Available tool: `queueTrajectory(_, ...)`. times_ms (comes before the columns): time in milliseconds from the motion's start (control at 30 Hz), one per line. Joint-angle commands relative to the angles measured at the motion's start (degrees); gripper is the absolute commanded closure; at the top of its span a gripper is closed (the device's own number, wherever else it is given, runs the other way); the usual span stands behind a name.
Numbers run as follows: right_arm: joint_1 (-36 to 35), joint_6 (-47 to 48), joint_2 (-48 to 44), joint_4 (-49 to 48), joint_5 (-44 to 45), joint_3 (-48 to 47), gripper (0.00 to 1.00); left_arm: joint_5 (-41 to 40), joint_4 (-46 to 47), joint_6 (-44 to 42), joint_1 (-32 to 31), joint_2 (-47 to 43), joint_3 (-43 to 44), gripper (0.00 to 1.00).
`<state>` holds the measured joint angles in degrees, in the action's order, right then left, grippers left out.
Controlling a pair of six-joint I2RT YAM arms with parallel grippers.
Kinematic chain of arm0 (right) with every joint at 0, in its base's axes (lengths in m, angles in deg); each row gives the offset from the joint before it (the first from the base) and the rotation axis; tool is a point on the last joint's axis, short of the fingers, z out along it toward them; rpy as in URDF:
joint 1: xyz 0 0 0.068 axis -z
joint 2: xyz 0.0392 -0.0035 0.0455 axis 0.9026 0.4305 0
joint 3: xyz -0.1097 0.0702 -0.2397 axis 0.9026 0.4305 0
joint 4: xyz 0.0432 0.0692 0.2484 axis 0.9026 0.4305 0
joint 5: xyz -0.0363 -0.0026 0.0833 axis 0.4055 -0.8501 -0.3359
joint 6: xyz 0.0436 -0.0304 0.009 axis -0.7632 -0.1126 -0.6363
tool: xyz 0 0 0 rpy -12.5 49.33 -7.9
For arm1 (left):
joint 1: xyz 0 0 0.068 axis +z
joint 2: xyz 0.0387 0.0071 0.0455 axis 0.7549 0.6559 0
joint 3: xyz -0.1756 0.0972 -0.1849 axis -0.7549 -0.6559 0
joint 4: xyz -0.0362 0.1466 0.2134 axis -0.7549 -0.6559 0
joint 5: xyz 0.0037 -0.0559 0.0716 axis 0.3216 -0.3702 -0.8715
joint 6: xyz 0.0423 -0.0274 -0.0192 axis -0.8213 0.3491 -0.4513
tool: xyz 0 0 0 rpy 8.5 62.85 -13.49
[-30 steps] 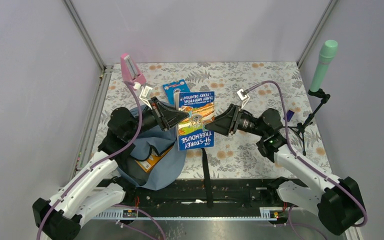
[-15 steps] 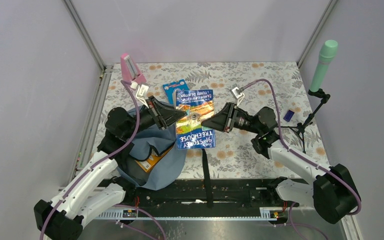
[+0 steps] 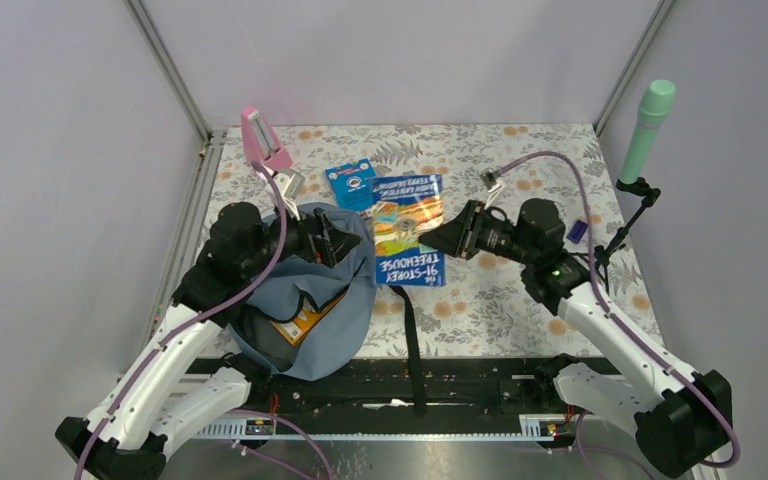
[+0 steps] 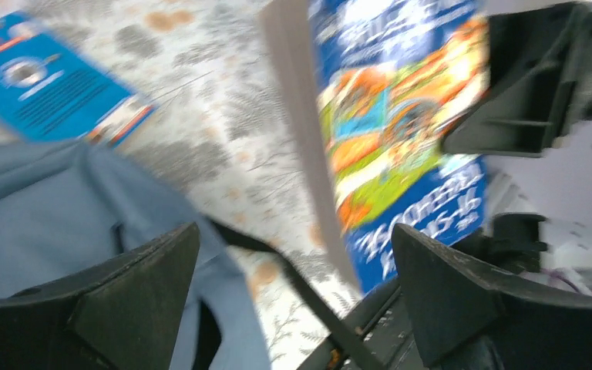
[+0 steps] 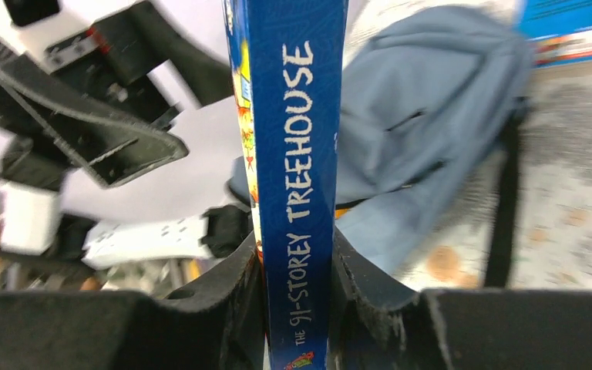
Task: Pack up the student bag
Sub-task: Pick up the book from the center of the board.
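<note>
Clamping the 91-Storey Treehouse book [image 5: 299, 146] by its spine: right gripper [image 5: 297, 258], jaws partly closed. Left gripper [image 4: 294, 239] wide open, empty, over student bag [image 3: 328, 330] at table's [image 3: 490, 300] near-left.

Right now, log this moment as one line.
left fingers: open, empty | right fingers: shut on book spine | book: held up beside student bag | bag: open, book not yet inside

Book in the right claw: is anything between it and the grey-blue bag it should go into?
Yes. The open left gripper hovers over the student bag at the edge nearest the book, directly between the book and the bag's opening.
</note>
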<state>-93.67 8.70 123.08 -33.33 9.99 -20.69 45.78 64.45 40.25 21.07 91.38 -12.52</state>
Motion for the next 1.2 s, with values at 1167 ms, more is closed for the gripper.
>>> queueTrajectory(1167,7.0,16.7,-7.9,24.1,11.9,-1.5,1.0,-23.5,-50.6,-8.9,0.3,0.1,11.3,0.02)
